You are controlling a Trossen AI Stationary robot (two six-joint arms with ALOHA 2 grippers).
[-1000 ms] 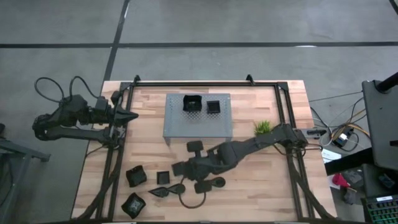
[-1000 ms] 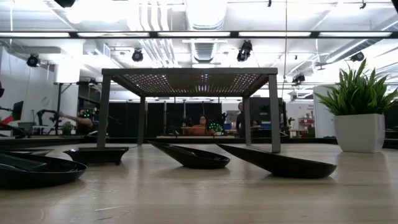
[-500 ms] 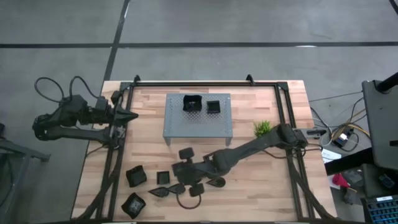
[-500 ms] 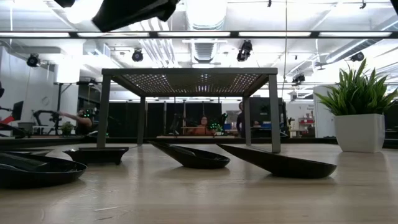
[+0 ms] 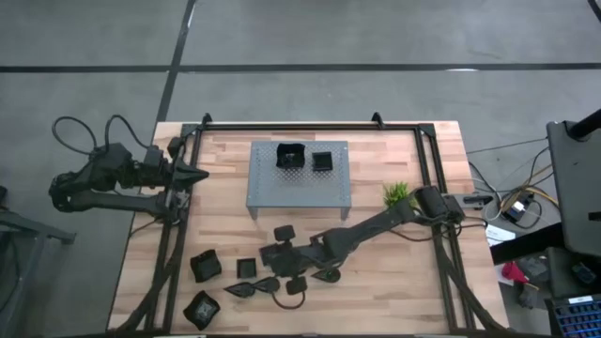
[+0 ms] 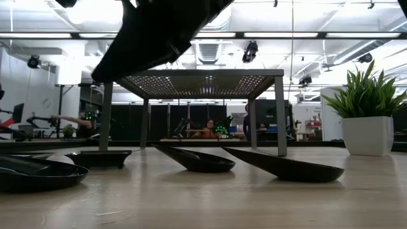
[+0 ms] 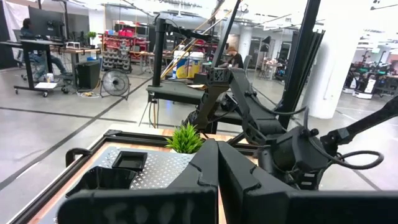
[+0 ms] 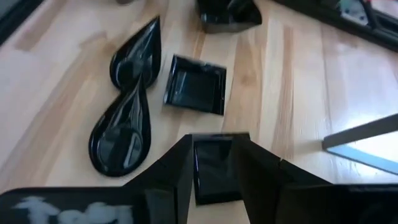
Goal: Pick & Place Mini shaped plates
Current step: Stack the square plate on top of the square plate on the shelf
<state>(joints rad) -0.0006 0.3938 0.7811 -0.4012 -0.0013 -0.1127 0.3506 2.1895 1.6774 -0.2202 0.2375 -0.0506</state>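
My left gripper (image 5: 192, 175) waits at the table's left edge, fingers pressed together. Two square plates (image 5: 290, 156) already sit on the grey rack (image 5: 299, 192); I count roughly half a dozen mini shaped plates (image 5: 205, 267) left on the wood. My right gripper (image 8: 214, 163) hovers parted over a square plate (image 8: 216, 169), having slid leftward and lower since a second ago.

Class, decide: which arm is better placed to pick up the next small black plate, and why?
Right. The right gripper hangs directly over a square plate, fingers open astride it. The left gripper waits at the table's edge.
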